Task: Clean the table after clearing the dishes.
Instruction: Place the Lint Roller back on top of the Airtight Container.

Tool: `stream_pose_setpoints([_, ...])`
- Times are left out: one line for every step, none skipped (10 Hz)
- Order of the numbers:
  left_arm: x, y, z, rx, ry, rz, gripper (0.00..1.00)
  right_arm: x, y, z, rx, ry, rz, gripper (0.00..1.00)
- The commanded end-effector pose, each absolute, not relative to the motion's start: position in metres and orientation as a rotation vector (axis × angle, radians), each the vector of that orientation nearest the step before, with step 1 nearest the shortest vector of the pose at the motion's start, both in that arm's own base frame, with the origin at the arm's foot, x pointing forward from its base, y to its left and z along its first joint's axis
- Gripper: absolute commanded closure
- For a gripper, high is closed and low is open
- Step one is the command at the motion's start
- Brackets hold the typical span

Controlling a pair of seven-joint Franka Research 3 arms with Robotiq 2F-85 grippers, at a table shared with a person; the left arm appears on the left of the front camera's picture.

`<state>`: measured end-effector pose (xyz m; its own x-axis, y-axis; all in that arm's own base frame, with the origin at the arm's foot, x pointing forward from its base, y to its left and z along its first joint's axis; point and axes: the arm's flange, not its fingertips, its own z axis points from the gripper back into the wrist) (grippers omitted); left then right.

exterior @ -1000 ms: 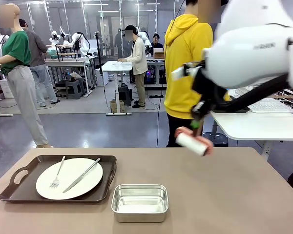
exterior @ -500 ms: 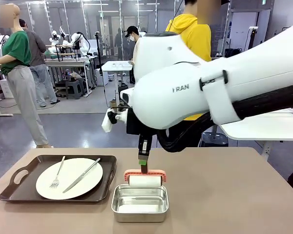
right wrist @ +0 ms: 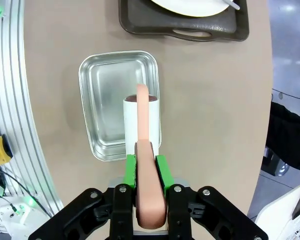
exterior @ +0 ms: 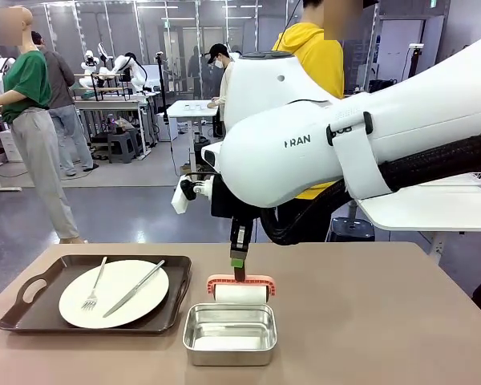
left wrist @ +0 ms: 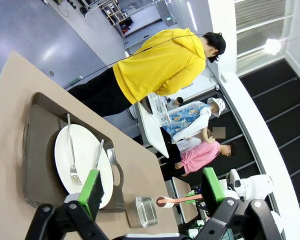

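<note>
**Right gripper clamps a lint roller at the steel pan; left gripper stands wide and empty**

In the right wrist view we see the right gripper [right wrist: 145, 170] drawn in narrow on the salmon-pink handle of a lint roller [right wrist: 142, 117]. Its green pads [right wrist: 130, 169] press the handle from both sides. The roller's white roll lies over the near rim of the small steel pan [right wrist: 112, 95] at the centre of that frame. We cannot tell whether the roll touches the pan or hangs just above it. In the front view the roll sits at the pan's far rim, in the lower centre of the picture.

The left gripper [left wrist: 152, 186] is spread wide along the bottom of the left wrist view, with nothing between its fingers.

The dark brown tray [exterior: 20, 309] lies at the lower left of the front view on the beige table [exterior: 369, 321], just beside the pan. It carries a round white plate [exterior: 148, 305] with a fork [exterior: 93, 289] and a knife [exterior: 136, 287] laid on it.

In the right wrist view the tray and plate are cut off by the top edge. In the left wrist view the pan and roller are tiny in the lower centre, and we cannot make out the gripper holding the roller there. In the front view, a person in a yellow hoodie [exterior: 313, 48] at the far side is largely hidden behind the right arm [exterior: 345, 152].

That arm comes in from the right edge of the front view, and its thick white links span the middle of the frame. Its wrist is bent so that the gripper points straight down at the table.
</note>
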<state>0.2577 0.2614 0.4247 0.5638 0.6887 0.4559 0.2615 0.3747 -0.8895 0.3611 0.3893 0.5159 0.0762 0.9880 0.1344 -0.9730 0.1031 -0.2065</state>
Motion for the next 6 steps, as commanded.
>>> stream_pose_setpoints([0.256, 0.262, 0.427, -1.210, -1.000, 0.332, 0.00, 0.361, 0.390, 0.515, -0.068, -0.263, 1.474, 0.79])
stream_pose_setpoints([0.256, 0.262, 0.427, -1.210, -1.000, 0.332, 0.00, 0.366, 0.398, 0.506, -0.014, -0.254, 1.558, 0.79])
stream_pose_setpoints([0.256, 0.262, 0.427, -1.210, -1.000, 0.332, 0.00, 0.373, 0.408, 0.499, -0.009, -0.232, 1.578, 0.79])
stream_pose_setpoints([0.256, 0.262, 0.427, -1.210, -1.000, 0.332, 0.00, 0.379, 0.414, 0.494, 0.000, -0.196, 1.588, 0.79])
stream_pose_setpoints([0.256, 0.262, 0.427, -1.210, -1.000, 0.332, 0.00, 0.383, 0.416, 0.488, 0.023, -0.184, 1.593, 0.79])
stream_pose_setpoints([0.256, 0.262, 0.427, -1.210, -1.000, 0.332, 0.00, 0.387, 0.416, 0.480, 0.038, -0.181, 1.593, 0.79])
